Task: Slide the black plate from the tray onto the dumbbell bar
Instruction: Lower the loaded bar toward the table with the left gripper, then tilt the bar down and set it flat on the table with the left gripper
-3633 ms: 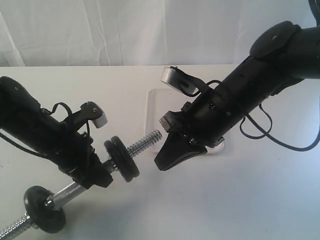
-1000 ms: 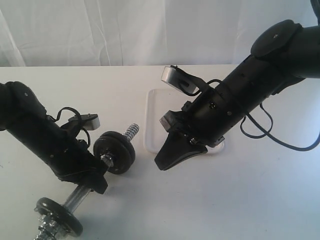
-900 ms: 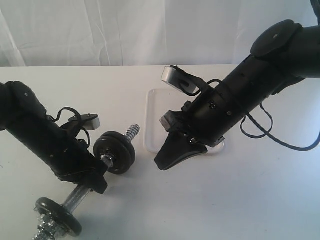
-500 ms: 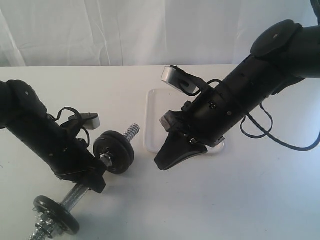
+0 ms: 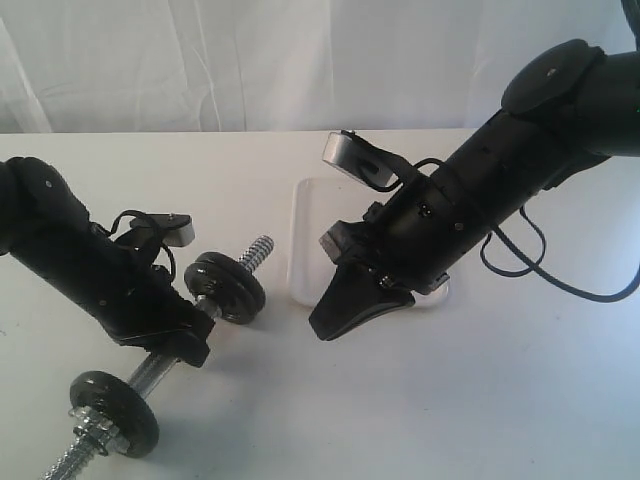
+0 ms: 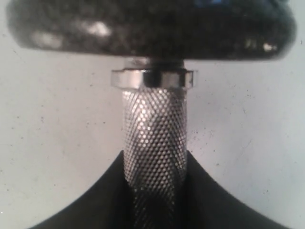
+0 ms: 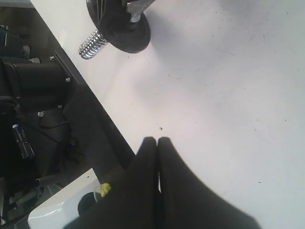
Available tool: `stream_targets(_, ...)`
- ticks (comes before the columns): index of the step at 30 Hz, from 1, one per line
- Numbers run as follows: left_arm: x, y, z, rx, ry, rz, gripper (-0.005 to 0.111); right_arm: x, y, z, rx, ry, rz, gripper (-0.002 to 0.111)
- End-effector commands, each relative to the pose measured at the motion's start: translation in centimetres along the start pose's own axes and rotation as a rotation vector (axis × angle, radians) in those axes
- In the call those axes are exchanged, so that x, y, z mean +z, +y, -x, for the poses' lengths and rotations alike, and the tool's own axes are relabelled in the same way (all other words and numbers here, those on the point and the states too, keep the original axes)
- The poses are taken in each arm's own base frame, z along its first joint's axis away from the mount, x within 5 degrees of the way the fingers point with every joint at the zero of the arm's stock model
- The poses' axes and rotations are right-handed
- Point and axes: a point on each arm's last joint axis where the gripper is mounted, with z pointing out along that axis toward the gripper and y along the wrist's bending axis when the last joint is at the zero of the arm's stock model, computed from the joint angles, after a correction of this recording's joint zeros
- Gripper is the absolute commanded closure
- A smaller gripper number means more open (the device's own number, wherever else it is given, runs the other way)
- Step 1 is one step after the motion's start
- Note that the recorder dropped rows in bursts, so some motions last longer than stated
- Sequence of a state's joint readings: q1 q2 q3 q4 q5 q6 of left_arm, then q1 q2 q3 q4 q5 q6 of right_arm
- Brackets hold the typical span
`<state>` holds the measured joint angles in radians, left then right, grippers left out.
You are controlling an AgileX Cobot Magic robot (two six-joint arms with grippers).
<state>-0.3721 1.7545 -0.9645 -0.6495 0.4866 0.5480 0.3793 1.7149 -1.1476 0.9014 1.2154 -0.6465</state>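
The left gripper [image 5: 192, 345] is clamping the bar [image 5: 256, 250]; the right gripper [image 5: 322, 326] is hanging pinched empty. Tilting risks sliding the two-o'clock plate [image 5: 225, 287] off the unsecured end.

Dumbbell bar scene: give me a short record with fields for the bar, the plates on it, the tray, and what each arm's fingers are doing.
bar: dumbbell bar, slanted, with one threaded end pointing toward the tray
plates: upper black plate and lower black plate, both on the bar, one on each side of the grip
tray: white, partly hidden behind the right arm
left fingers: closed around the bar's knurled middle
right fingers: shut, holding nothing, just in front of the tray
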Motion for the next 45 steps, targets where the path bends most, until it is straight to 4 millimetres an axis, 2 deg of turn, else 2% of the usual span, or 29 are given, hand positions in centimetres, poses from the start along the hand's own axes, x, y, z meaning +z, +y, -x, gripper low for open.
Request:
stream_targets(1, -2.5, -1.6, 1.7, -0.059, -0.146, -0.063, 0.107, -0.4, 0.4, 0.1, -0.008, -0.016, 0.009, 0.108)
stream_targets(11, -3.6, -1.8, 3.5, -0.043, -0.222, -0.053, 0.107, -0.4, 0.4, 0.1, -0.008, -0.016, 0.009, 0.108)
stream_targets(20, -4.2, -0.2, 5.3, -0.069, -0.417, 0.115, 0.107, -0.4, 0.4, 0.1, -0.008, -0.016, 0.009, 0.108)
stream_targets(26, -3.7, 1.4, 6.3, -0.192, -0.543, 0.202, 0.107, -0.4, 0.4, 0.1, -0.009, -0.015, 0.008, 0.108)
stream_targets(34, -2.3, 2.5, 7.6, -0.316, -0.570, 0.205, 0.107, -0.4, 0.4, 0.1, 0.007, -0.012, 0.004, 0.108)
stream_targets(40, -2.8, 2.5, 9.3, -0.328, -0.618, 0.190, 0.107, -0.4, 0.4, 0.1, 0.007, -0.012, 0.004, 0.108)
stream_targets(45, -3.5, 2.7, 10.0, -0.378, -0.682, 0.206, 0.107, -0.4, 0.4, 0.1, 0.007, -0.012, 0.004, 0.108)
